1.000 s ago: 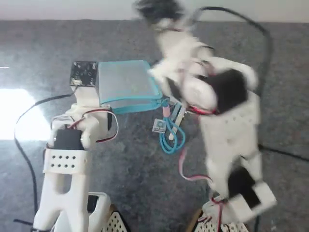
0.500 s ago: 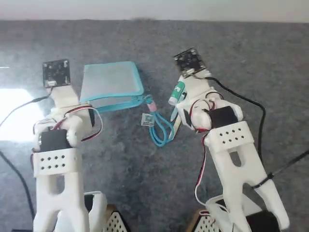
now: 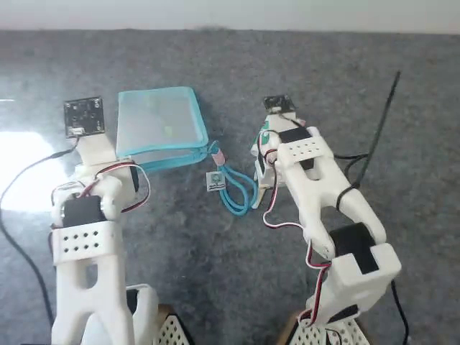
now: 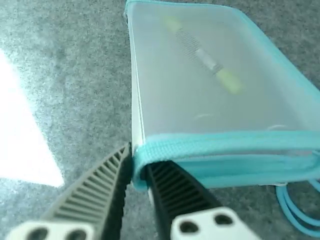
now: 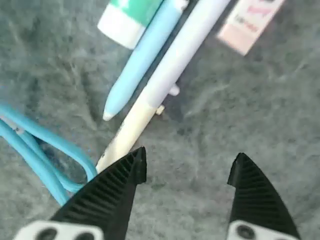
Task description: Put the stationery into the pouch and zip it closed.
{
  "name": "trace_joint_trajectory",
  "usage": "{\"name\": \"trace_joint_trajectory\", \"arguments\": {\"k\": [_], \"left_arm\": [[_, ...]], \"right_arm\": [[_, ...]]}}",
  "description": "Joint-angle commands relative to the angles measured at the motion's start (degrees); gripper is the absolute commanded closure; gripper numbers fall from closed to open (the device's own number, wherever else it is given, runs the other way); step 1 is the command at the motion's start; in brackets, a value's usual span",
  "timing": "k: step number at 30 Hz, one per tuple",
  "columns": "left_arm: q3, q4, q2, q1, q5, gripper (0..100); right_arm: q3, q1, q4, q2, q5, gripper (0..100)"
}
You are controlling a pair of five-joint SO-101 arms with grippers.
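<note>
Pouch (image 3: 159, 123): teal-edged, translucent, one corner held up off the grey table (image 3: 402, 86).
Left gripper (image 4: 137, 161): fingers pinching the pouch's zipper-edge corner.
Right gripper (image 5: 190, 157): fingers spread wide over white pen (image 5: 167, 70) and light-blue pen (image 5: 142, 57) — both lying outside the pouch.

A teal-edged corner of the translucent pouch (image 4: 200, 100) is pinched by the left gripper (image 4: 139, 162). A yellow-tipped pen (image 4: 202, 57) is seen inside, and a blue cord (image 4: 295, 210) just beside the pouch.

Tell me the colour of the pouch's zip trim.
Turquoise, running round the frosted pouch; it shows best in the left wrist view.
</note>
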Motion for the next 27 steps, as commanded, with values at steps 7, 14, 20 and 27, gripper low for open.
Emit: {"name": "trace_joint_trajectory", "arguments": {"k": [7, 14, 20, 27], "left_arm": [[-0.1, -1.7, -1.1, -0.5, -0.4, 99], [0.0, -1.7, -1.1, -0.3, -0.4, 99], [0.0, -1.7, -1.1, -0.3, -0.4, 99], [0.0, -1.7, -1.1, -0.3, -0.4, 99]], "right_arm": [[-2.3, -3.5, 1.1, -2.9, -4.9, 73.9], [-2.4, -5.4, 0.3, -1.3, -5.5, 73.9], [-2.5, -5.4, -3.6, 5.1, -8.4, 73.9], [-3.3, -5.1, -1.9, 7.9, -17.8, 74.2]]}}
